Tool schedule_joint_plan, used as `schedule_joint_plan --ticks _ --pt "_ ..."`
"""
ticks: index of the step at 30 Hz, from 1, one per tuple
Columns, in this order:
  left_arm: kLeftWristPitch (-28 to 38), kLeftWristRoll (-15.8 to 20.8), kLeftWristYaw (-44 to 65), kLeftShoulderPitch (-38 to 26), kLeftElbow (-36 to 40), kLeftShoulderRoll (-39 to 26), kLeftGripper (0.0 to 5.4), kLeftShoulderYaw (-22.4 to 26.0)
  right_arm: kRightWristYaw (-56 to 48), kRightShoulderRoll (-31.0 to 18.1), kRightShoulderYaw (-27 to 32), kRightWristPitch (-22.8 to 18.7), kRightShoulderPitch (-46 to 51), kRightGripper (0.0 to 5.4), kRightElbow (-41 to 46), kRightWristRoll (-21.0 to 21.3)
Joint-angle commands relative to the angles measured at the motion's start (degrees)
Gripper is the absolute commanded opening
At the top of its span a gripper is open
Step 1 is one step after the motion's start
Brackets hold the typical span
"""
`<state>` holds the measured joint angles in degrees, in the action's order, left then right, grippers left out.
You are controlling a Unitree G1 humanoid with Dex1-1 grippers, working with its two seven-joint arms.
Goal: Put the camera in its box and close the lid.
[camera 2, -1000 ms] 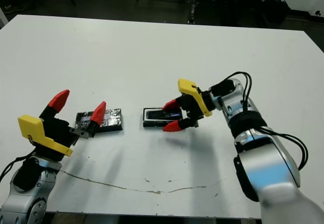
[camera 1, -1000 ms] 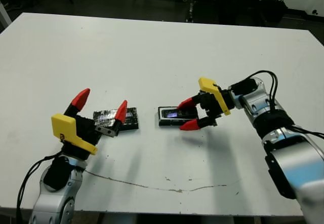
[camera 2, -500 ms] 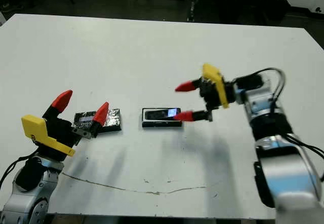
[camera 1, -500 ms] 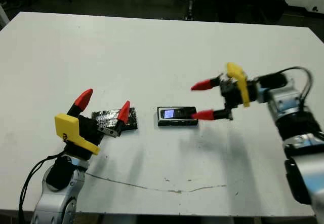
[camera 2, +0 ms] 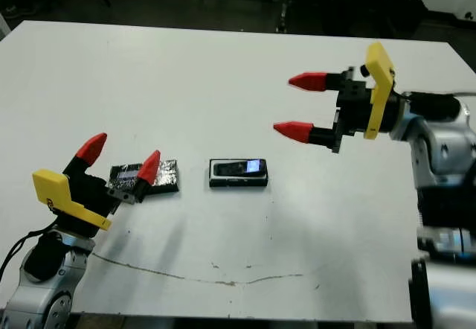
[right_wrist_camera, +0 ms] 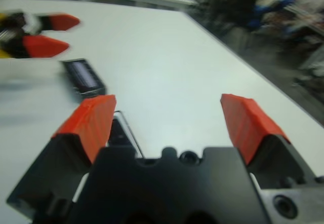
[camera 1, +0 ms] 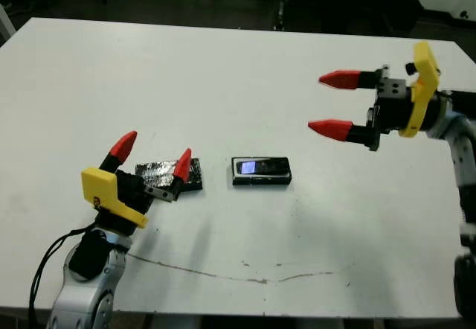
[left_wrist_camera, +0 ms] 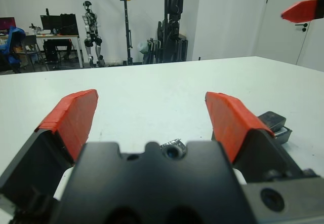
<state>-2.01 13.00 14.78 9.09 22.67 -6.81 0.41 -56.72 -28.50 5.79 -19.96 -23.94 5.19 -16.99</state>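
Camera (camera 1: 260, 170) apparently seated in its box (camera 1: 261, 181) mid-worktop; the glossy lid (camera 1: 169, 174) lies toward the left edge. Left gripper (camera 1: 152, 154) hovers over the lid, right gripper (camera 1: 336, 104) is raised clear; both jaws wide, empty. The thin lid could skid from a shallow pinch.

bright even overhead light on the white table (camera 1: 223, 76), soft faint shadows under my arms. silvery glare patches on the lid (camera 1: 160, 171). my right wrist view is motion-blurred all over; left wrist view sharp, background room well lit.
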Motion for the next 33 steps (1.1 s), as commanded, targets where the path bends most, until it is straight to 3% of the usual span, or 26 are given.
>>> schedule_joint_plan --ticks 1,5,8,14,23,33 --pt "-0.78 -0.15 -0.37 0.81 0.20 -0.13 5.40 -0.19 10.27 2.21 -1.16 6.02 10.84 4.82 10.17 6.54" --pt "-0.73 0.49 -0.29 0.80 0.07 0.24 5.40 -0.28 19.36 3.66 -5.16 15.37 18.31 4.32 15.63 16.36" --pt "-0.67 0.10 -0.37 0.71 -0.02 0.03 5.40 -0.31 24.16 4.74 -7.33 18.80 21.04 3.90 16.85 20.83" --pt "-0.45 -0.18 -0.42 0.95 0.04 0.06 5.40 -0.40 30.46 6.21 -12.37 19.61 23.85 3.00 18.20 28.67" --pt "-1.42 0.25 -0.87 1.26 0.70 0.28 5.40 -0.53 39.65 10.46 -17.22 20.87 23.06 1.74 13.37 36.83" --pt "-0.78 -0.24 -0.95 1.27 0.45 0.22 5.40 -0.79 43.10 14.66 -18.26 18.05 19.77 0.30 8.94 38.05"
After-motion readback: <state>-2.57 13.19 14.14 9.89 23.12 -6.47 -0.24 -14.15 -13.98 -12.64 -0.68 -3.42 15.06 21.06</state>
